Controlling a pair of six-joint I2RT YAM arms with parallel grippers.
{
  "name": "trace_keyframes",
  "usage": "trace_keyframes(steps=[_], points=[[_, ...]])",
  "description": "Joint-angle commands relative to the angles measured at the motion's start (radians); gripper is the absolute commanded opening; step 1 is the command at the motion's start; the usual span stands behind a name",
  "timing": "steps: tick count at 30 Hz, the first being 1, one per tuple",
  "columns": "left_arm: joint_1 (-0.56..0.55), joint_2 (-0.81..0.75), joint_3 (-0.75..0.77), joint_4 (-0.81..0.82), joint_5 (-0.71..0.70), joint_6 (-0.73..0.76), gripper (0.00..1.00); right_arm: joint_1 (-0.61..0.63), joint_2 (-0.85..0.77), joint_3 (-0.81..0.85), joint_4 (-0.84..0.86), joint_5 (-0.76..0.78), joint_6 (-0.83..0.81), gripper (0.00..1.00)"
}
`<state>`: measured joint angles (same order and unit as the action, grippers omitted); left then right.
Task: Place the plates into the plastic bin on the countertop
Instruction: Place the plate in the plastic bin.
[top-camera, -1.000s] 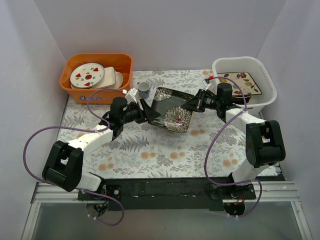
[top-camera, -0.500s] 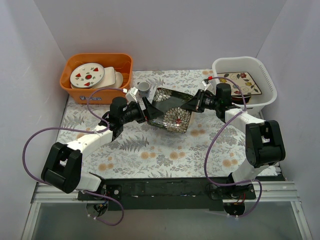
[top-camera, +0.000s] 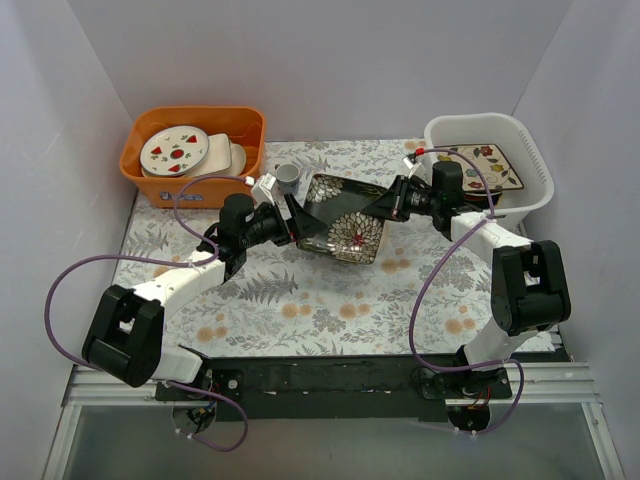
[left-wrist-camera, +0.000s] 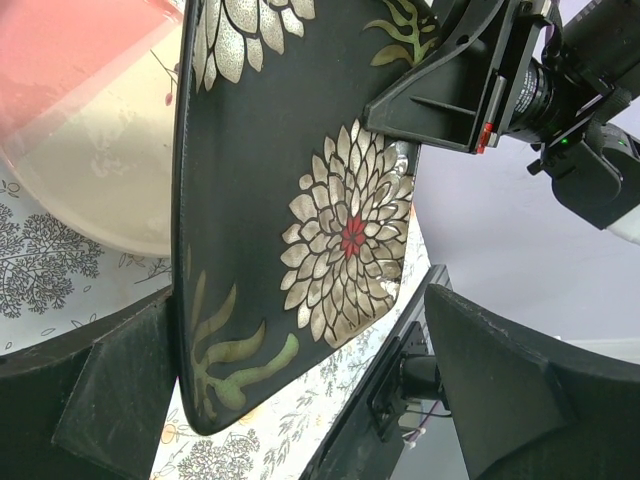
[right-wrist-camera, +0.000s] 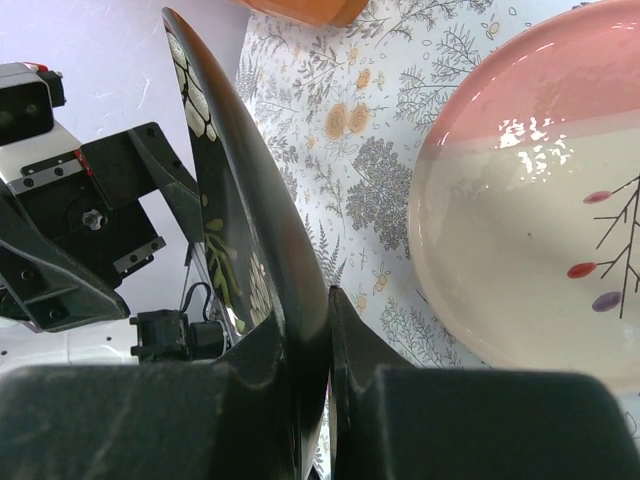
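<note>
The black square chrysanthemum plate (top-camera: 345, 215) hangs tilted on edge above the middle of the countertop (top-camera: 300, 300), between the two arms. The right gripper (right-wrist-camera: 305, 330) pinches its right edge, one finger pressed on either face. The left gripper (top-camera: 292, 218) has its fingers (left-wrist-camera: 110, 390) spread wide around the plate's left edge, not clamping it. A pink round plate (right-wrist-camera: 520, 200) lies flat underneath. The white plastic bin (top-camera: 538, 165) sits far right, with a cream square floral plate (top-camera: 487, 165) inside.

The black chrysanthemum plate (top-camera: 352, 222) has edged slightly toward the white bin (top-camera: 480, 119).
</note>
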<state>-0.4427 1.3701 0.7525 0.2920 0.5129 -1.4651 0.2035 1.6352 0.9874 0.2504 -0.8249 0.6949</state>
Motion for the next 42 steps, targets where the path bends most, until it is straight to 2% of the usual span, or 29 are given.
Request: trace_keyframes(steps=[1,22,23,28,42], points=[[0.001,-0.071,0.027,0.07,-0.002,0.015,0.98,-0.029,-0.041,0.071,-0.002,0.027,-0.057,0.01],[0.001,-0.057,0.019,0.047,-0.004,0.023,0.98,-0.193,-0.043,0.229,-0.066,0.001,-0.06,0.01],[0.001,-0.055,0.021,0.047,-0.002,0.023,0.98,-0.234,-0.043,0.235,-0.065,0.0,-0.06,0.01],[0.001,-0.052,0.021,0.045,-0.002,0.023,0.98,-0.28,-0.041,0.254,-0.071,-0.008,-0.054,0.01],[0.001,-0.043,0.021,0.044,0.003,0.023,0.98,-0.409,-0.035,0.296,-0.026,0.015,0.006,0.01]])
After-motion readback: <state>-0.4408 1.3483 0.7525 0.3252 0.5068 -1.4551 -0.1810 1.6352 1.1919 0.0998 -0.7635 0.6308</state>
